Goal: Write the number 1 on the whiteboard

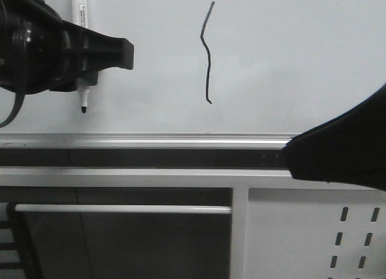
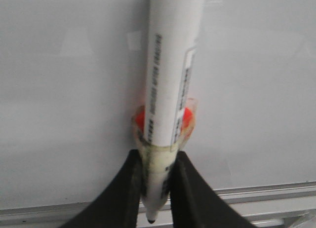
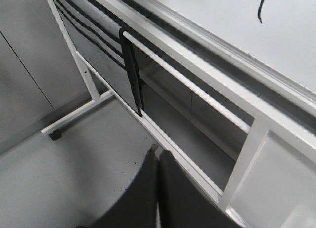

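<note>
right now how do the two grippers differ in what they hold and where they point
The left black tool is shut on the white cylindrical marker pen, while the right black tool is shut on nothing. The left sits in front of the glossy pale whiteboard, beside the thin black number 1; the right looks down over the white metal stand frame. Both have dark fingers.

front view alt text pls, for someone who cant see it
A wavy black number 1 is drawn on the whiteboard. To its left, the left gripper holds a white marker tip down, off the stroke. The right gripper is a dark shape at lower right.
</note>
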### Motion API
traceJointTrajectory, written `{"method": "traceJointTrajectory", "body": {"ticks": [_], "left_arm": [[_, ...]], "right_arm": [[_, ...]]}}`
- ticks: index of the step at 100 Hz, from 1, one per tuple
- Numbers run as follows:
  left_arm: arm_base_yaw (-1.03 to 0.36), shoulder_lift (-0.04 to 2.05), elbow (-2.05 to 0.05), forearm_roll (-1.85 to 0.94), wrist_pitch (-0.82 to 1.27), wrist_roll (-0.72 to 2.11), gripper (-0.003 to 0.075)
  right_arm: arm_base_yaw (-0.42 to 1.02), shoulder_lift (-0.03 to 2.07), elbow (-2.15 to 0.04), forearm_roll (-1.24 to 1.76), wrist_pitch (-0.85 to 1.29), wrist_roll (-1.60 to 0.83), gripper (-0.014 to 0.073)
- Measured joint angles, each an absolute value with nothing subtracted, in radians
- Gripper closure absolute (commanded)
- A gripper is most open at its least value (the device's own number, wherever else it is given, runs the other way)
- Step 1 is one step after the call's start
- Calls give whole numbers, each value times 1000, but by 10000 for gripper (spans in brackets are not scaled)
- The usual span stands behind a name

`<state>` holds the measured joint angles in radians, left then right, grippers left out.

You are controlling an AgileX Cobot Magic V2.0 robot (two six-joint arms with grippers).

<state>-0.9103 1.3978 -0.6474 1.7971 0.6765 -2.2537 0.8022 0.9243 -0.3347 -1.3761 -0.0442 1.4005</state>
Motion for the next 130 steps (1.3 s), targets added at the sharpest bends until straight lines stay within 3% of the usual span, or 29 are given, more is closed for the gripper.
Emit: {"method": "traceJointTrajectory", "body": {"ticks": [26, 38, 76, 130], "left_arm": [[-904, 1400, -650, 1797, 688, -2250, 423], [-904, 1400, -650, 1797, 704, -2250, 351], [-904, 1400, -650, 1797, 701, -2250, 276], [-1049, 1370, -650, 1797, 822, -2187, 276]], "right_arm": [[802, 924, -335, -1376, -44, 1399, 665], [802, 924, -335, -1376, -44, 1399, 665], [802, 924, -335, -1376, -44, 1401, 665], [802, 924, -335, -1376, -42, 1401, 665]]}}
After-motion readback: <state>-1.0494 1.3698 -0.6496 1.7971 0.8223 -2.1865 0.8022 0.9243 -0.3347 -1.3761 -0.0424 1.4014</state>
